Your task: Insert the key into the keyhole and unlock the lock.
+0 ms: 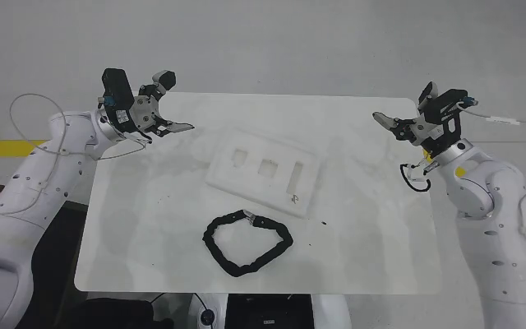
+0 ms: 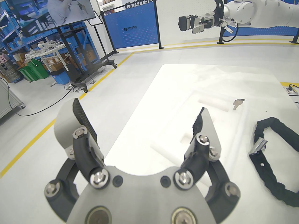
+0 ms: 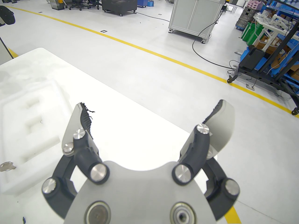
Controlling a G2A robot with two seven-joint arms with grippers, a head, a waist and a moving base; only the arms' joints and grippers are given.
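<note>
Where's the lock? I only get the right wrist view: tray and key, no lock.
Observer: The lock lies looped on the table, on the robot's side of the tray.
Operator: Which part of it faces the tray?
Observer: Its metal end, on the side of the loop nearest the tray.
Operator: Is the left gripper free?
Observer: Yes. The left gripper is open and empty, above the table's far left corner.
</note>
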